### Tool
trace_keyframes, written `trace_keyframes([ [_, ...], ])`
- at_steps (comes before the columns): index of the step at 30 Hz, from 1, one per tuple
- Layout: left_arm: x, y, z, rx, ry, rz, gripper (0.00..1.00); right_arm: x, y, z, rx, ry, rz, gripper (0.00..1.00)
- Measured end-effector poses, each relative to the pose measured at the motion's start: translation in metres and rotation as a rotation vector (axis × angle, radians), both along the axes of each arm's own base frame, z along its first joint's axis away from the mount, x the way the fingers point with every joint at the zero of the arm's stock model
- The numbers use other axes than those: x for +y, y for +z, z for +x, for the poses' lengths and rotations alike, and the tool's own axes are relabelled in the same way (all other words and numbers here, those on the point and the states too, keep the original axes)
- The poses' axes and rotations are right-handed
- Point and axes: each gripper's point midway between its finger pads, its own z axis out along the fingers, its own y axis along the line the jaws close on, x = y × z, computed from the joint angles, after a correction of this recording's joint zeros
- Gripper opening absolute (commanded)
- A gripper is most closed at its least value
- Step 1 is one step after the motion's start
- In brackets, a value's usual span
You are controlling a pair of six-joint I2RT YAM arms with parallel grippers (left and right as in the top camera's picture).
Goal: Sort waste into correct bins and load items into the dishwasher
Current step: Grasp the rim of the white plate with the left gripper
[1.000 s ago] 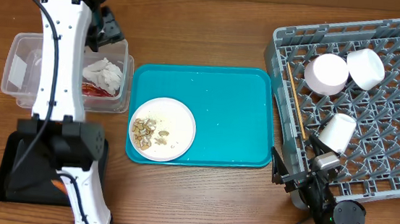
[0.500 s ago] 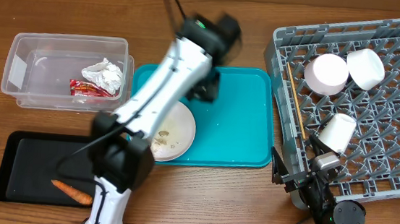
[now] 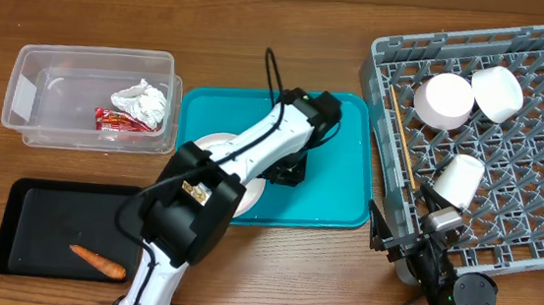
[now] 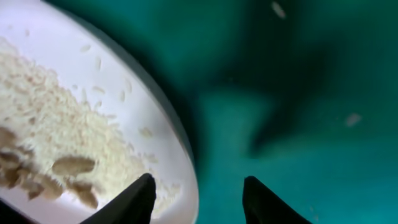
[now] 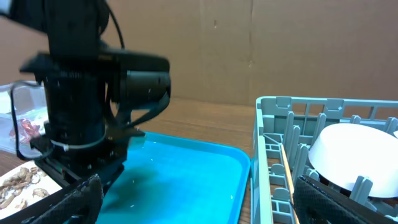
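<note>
Left wrist view: we see our left gripper's [image 4: 198, 183] fingers [image 4: 140, 199] standing apart, astride the white plate's [image 4: 93, 93] rim, one over the brown food scraps [image 4: 68, 167] and one over the teal tray [image 4: 298, 93]. Overhead, the plate sits in that tray's near left corner. Our right gripper [image 5: 199, 211] gapes wide beside the dish rack's [image 5: 264, 162] near left corner.

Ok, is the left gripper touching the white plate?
Cannot tell. In the left wrist view the left gripper straddles the rim of the white plate, one finger over the plate, one over the teal tray, but no contact shows plainly.
</note>
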Motion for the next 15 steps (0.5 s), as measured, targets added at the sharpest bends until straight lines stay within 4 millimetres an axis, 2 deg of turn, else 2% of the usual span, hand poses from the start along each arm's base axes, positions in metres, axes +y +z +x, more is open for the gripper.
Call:
trace_keyframes([
  [4, 0.005, -0.014, -0.004, 0.026, -0.011, -0.015, 0.26, 0.000, 0.000, 0.000, 0.000, 0.000, 0.000, 1.00],
  [7, 0.004, -0.015, -0.005, 0.035, -0.024, -0.025, 0.04, 0.000, 0.000, 0.000, 0.000, 0.000, 0.000, 1.00],
  [15, 0.010, -0.009, -0.013, 0.068, -0.033, 0.002, 0.04, 0.000, 0.000, 0.000, 0.000, 0.000, 0.000, 1.00],
])
